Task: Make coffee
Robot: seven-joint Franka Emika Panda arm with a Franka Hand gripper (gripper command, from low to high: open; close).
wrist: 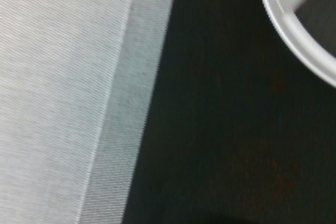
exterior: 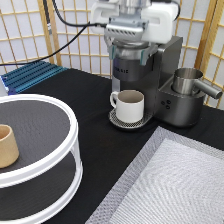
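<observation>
My gripper [exterior: 131, 55] hangs over the top of the dark coffee machine [exterior: 165, 75] at the exterior view's top centre. Its fingers [exterior: 148, 54] stand apart on either side of the machine's round brew head, open, with the machine's lid seen between them. A cream-white handled mug [exterior: 130, 106] stands on the machine's drip tray, right under the brew head. The coffee pod is out of view. The wrist view shows none of these things.
A metal milk jug [exterior: 189, 81] sits on the machine's right side. A white two-tier round stand [exterior: 60, 150] with a tan handleless cup [exterior: 7, 146] fills the exterior view's left. A grey mat [exterior: 175, 185] lies at the bottom right and also shows in the wrist view [wrist: 60, 110].
</observation>
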